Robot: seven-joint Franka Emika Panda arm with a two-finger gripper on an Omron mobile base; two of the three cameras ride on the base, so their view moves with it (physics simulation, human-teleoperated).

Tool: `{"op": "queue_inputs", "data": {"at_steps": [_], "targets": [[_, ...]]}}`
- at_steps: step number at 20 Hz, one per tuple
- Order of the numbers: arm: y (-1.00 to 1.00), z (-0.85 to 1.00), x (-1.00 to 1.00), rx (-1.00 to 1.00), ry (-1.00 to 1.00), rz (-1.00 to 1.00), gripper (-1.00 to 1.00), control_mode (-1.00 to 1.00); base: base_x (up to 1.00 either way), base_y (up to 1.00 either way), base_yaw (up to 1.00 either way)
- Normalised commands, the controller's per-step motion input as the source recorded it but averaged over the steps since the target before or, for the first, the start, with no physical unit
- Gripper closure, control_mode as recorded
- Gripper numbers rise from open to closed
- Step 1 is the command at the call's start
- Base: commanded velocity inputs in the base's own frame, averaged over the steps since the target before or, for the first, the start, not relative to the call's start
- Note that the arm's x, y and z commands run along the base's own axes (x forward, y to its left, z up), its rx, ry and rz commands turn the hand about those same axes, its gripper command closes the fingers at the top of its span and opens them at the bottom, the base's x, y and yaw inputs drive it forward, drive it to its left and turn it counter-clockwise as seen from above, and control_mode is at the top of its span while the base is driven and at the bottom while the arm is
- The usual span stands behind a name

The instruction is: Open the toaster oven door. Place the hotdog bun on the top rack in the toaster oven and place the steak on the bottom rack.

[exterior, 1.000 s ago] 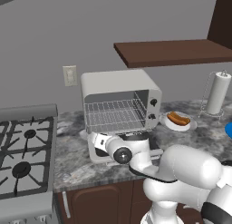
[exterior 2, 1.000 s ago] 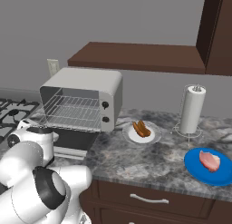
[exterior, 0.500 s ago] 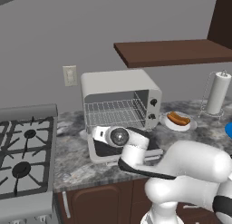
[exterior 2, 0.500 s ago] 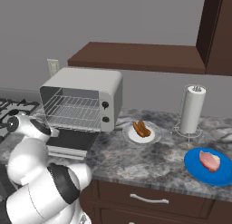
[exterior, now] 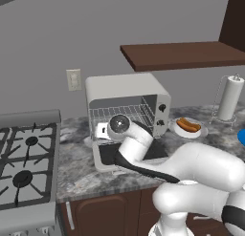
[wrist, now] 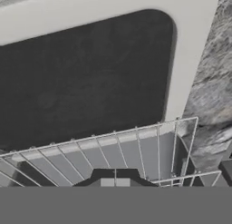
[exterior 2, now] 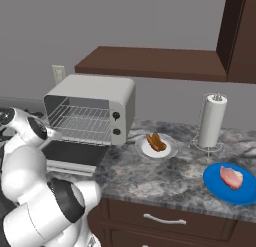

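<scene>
The toaster oven [exterior: 125, 92] [exterior 2: 95, 93] stands on the counter with its door [exterior: 104, 154] [exterior 2: 70, 152] dropped flat and open. In the hand view the door's dark glass [wrist: 86, 78] lies below, and wire rack bars [wrist: 136, 148] cross the lower part. I cannot tell the top rack from the bottom rack there. My gripper [wrist: 115, 177] is shut and holds nothing, and my wrist [exterior: 119, 123] hangs before the oven mouth. The hotdog bun [exterior: 187, 124] [exterior 2: 156, 141] lies on a white dish [exterior 2: 145, 150]. The steak [exterior 2: 231, 176] rests on a blue plate [exterior 2: 215, 187].
A black-grated stove [exterior: 24, 154] adjoins the oven's left side. A paper towel roll [exterior: 229, 98] [exterior 2: 212, 121] stands at the back right. A dark wooden shelf [exterior 2: 150, 63] hangs above the oven. The white dish lies on the granite counter [exterior 2: 160, 173] between oven and blue plate.
My hand has risen from low over the open door up toward the oven mouth. The door, bun and steak have stayed put.
</scene>
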Motion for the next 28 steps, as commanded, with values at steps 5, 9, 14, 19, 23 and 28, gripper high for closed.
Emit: {"op": "queue_inputs", "data": {"at_steps": [5,9,14,19,23,28], "targets": [[-0.05,0.00,0.12,-0.04,0.08,0.12,1.00,-1.00,0.00,0.00,0.00],[-0.02,0.00,0.07,0.00,0.11,0.18,1.00,-1.00,0.00,0.00,0.00],[0.01,-0.08,0.01,-0.02,0.05,0.16,-1.00,-1.00,0.00,0.00,0.00],[0.00,-0.16,-0.02,0.00,0.01,0.09,-1.00,-1.00,0.00,0.00,0.00],[0.06,-0.08,0.01,0.00,0.01,0.00,-1.00,-1.00,0.00,0.00,0.00],[0.11,-0.12,0.15,-0.01,0.02,0.00,-1.00,-1.00,0.00,0.00,0.00]]}}
